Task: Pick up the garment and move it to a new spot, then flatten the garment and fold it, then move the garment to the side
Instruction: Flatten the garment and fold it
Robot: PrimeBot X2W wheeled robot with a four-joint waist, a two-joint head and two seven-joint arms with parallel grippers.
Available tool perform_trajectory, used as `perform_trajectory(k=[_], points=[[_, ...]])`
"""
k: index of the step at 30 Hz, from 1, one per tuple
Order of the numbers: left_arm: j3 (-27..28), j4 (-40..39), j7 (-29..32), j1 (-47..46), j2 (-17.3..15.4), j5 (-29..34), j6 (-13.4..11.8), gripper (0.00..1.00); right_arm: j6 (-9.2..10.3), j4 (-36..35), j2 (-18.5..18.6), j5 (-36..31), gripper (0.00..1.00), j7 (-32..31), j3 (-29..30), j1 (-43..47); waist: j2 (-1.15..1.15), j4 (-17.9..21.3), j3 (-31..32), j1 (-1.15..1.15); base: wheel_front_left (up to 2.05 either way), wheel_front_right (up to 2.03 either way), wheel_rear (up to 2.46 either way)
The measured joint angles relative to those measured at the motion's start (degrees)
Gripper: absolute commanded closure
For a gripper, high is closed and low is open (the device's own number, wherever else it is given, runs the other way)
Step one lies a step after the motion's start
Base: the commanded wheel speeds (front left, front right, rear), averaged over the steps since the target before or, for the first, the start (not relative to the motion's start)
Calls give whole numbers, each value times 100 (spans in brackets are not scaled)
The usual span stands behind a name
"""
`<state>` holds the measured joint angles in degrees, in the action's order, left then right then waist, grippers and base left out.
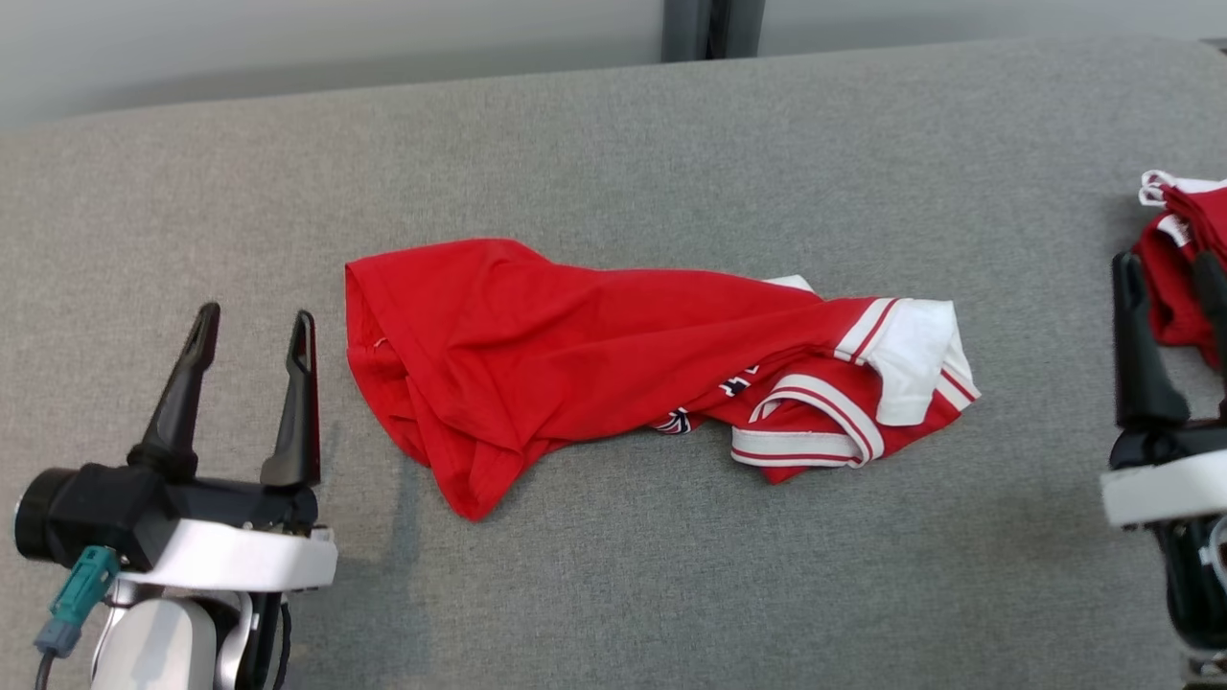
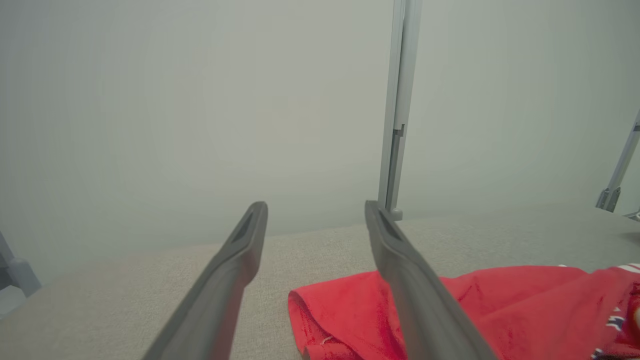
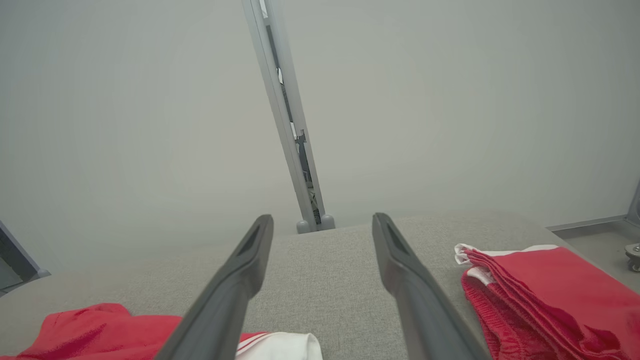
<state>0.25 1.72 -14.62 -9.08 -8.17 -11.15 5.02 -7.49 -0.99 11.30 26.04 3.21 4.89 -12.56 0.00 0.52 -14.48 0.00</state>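
Note:
A red garment (image 1: 575, 355) with white striped trim lies crumpled in a long heap on the middle of the grey cloth table (image 1: 613, 144). My left gripper (image 1: 256, 314) stands open just left of the garment's left end, nothing between its fingers. The left wrist view has the same gripper (image 2: 315, 205) open, with the garment (image 2: 500, 310) low on the right. My right gripper (image 1: 1165, 261) stands open at the right edge, apart from the garment's white collar end. In the right wrist view that gripper (image 3: 322, 217) is open over bare cloth, the garment (image 3: 90, 330) at lower left.
A folded stack of red clothes (image 1: 1189, 249) with white trim lies at the table's right edge, behind my right fingers, seen also as the stack (image 3: 550, 290) in the right wrist view. A grey post (image 1: 709, 29) stands behind the table against a pale wall.

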Motion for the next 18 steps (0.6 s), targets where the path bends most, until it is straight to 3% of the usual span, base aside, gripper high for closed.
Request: perform_trajectory(k=[7, 18], points=[[-62, -27, 100, 399, 40, -9, -57, 0, -1, -292, -177, -715, 0, 168, -353, 634, 0, 77, 351, 0, 0, 0, 0], [-223, -163, 261, 687, 93, -58, -105, 0, 0, -352, -223, -779, 0, 320, -593, 1014, 0, 67, 607, 0, 0, 0, 0]])
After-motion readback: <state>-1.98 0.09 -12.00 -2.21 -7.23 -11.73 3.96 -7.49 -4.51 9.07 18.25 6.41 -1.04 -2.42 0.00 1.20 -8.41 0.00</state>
